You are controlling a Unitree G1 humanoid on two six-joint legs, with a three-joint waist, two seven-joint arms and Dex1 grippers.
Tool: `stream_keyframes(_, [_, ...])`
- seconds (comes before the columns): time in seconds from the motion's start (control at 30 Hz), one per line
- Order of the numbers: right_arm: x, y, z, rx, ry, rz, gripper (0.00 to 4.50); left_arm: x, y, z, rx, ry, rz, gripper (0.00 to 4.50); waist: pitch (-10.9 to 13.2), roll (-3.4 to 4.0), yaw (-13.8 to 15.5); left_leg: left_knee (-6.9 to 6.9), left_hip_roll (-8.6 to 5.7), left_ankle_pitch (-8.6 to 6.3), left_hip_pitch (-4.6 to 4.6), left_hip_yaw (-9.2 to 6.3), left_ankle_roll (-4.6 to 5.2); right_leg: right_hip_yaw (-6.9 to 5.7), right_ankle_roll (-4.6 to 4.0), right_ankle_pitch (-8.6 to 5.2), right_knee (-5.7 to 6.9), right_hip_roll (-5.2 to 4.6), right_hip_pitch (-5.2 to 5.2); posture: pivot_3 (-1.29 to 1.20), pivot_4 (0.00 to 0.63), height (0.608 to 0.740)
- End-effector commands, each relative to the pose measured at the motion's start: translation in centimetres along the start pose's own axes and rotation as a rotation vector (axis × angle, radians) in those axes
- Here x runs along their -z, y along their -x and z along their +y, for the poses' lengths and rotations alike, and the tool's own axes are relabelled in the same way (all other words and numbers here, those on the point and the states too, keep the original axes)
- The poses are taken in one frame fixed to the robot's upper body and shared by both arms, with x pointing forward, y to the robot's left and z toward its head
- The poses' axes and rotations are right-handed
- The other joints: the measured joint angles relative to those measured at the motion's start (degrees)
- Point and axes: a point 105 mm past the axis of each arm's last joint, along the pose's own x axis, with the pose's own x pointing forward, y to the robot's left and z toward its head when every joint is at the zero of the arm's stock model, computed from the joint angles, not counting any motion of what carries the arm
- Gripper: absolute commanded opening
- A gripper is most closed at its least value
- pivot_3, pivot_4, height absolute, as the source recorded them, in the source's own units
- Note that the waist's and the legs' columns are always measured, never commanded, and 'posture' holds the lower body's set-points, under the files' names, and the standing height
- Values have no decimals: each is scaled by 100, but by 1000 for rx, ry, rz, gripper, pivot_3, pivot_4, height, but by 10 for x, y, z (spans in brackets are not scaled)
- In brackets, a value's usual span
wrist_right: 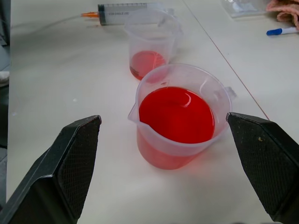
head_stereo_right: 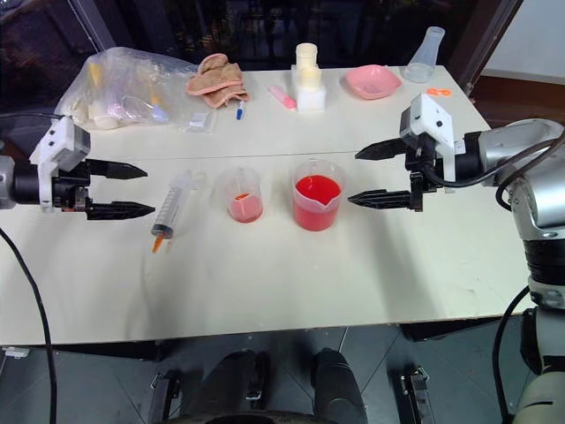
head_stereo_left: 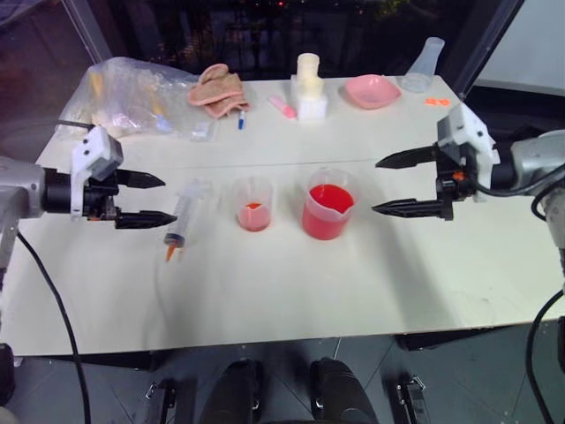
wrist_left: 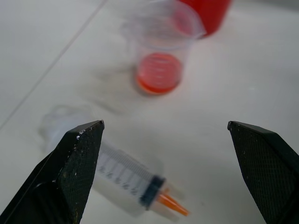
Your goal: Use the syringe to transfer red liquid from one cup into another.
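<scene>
The clear syringe (head_stereo_left: 183, 215) with an orange tip lies flat on the white table (head_stereo_left: 265, 283), left of centre. Right of it stands the smaller beaker (head_stereo_left: 253, 204) holding a little red liquid (head_stereo_left: 253, 215). The larger beaker (head_stereo_left: 330, 203) beside it is mostly full of red liquid (wrist_right: 176, 114). My left gripper (head_stereo_left: 144, 199) hovers open just left of the syringe, empty, pointing toward it. My right gripper (head_stereo_left: 408, 183) is open and empty to the right of the larger beaker, aimed at it. In the left wrist view the syringe (wrist_left: 128, 179) lies between my spread fingers.
Along the far edge sit a plastic bag of items (head_stereo_left: 132, 97), a beige cloth (head_stereo_left: 219, 88), a pink marker (head_stereo_left: 282, 106), a white block with a cream cylinder (head_stereo_left: 309, 88), a pink dish (head_stereo_left: 371, 90) and a clear flask (head_stereo_left: 425, 64).
</scene>
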Motion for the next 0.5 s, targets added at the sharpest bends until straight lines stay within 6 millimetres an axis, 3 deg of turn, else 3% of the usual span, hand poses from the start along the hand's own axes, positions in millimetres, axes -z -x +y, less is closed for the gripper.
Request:
stream_keyframes(0.03, [-9, 1, -1, 9, 32, -13, 4500, -22, -6, 5, -85, 42, -31, 4470, 0, 0, 4, 2, 0, 0, 0, 0, 0, 0, 0, 0, 1, 0, 0, 0, 150, 740])
stream_keyframes(0.07, [-9, 1, -1, 9, 32, -14, 4500, -25, -9, 6, -103, 63, -33, 4470, 0, 0, 5, 3, 0, 0, 0, 0, 1, 0, 1, 0, 1, 0, 1, 0, 150, 740])
stream_keyframes(0.1, [-10, 0, -1, 9, 32, -16, 4500, -38, -11, 20, -200, 157, -89, 4470, 0, 0, 15, 5, -1, 0, -1, 0, 1, 0, 1, 0, 3, 1, 1, 0, 150, 740])
stream_keyframes(0.17, [-10, -1, -1, 10, 34, -18, 4500, -43, -18, 35, -325, 332, -54, 4470, 3, -9, 46, 18, -4, 0, -1, -5, 2, -5, 2, 1, 15, 4, 3, 0, 150, 740])
stream_keyframes(0.23, [-10, -2, -1, 10, 34, -19, 4500, -51, -21, 48, -490, 346, -13, 4470, 2, -9, 21, 23, -4, 1, -3, -7, 3, -5, 4, 2, 18, 11, 4, 0, 150, 740])
stream_keyframes(0.37, [-11, -5, -1, 5, 35, -22, 4500, -61, -28, 55, -658, 400, 89, 4470, 2, -9, -35, 19, -8, 1, -1, -5, 2, -2, 8, 4, 24, 12, -2, 0, 150, 740])
stream_keyframes(0.5, [-13, -8, 0, -2, 35, -35, 4500, -47, -40, 57, -732, 527, 264, 4470, 2, -9, -11, 17, -7, 5, -1, -7, -4, -2, 8, 4, 30, 13, -6, 0, 150, 740])
